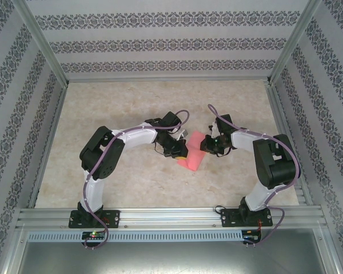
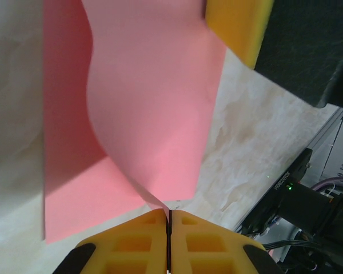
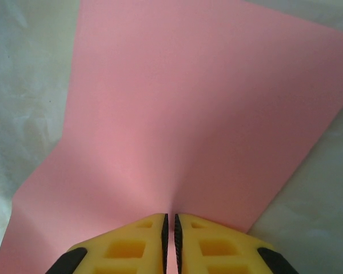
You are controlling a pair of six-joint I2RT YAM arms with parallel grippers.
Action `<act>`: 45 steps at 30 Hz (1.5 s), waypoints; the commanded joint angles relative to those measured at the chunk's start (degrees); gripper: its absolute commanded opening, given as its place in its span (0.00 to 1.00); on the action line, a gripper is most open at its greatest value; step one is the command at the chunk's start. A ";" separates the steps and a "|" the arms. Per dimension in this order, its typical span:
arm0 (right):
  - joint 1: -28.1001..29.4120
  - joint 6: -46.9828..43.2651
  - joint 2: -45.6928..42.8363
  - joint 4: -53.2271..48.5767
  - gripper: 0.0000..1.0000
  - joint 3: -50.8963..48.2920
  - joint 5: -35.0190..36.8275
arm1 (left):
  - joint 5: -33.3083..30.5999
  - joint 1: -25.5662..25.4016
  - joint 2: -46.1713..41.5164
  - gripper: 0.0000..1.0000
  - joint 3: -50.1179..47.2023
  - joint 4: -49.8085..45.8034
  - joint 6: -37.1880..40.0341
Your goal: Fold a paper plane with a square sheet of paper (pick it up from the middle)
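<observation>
At the nine o'clock edge of the square sheet of paper (image 1: 194, 154), lying mid-table, the left gripper (image 1: 181, 150) is pinched tight on it, holding a curl up. At two o'clock the right gripper (image 3: 170, 218) is clamped on the far edge, probably to steady a fold. No lettering is legible.

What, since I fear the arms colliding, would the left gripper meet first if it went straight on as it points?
The square sheet of paper that the left gripper pinches bows up directly ahead; beyond it, probably a yellow finger of the right gripper, though depth is unclear.
</observation>
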 commanded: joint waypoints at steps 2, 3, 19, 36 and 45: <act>0.88 -2.08 1.35 -0.89 0.14 0.18 2.16 | 1.37 -1.32 2.04 0.10 2.85 -2.93 1.23; 0.89 -2.14 1.09 -0.83 0.14 0.12 2.21 | 1.43 -1.36 2.22 0.10 3.16 -3.13 1.34; 0.84 -1.52 -0.29 2.05 0.14 -1.37 -0.40 | 2.77 -2.23 7.36 0.10 9.46 -4.48 1.61; 0.48 -1.04 -1.45 3.39 0.12 -3.17 -1.77 | 2.10 -2.94 11.76 0.11 14.16 -4.57 0.70; 0.37 -0.95 -1.78 3.72 0.12 -3.74 -2.00 | 0.83 -3.12 13.09 0.11 14.98 -3.43 -0.50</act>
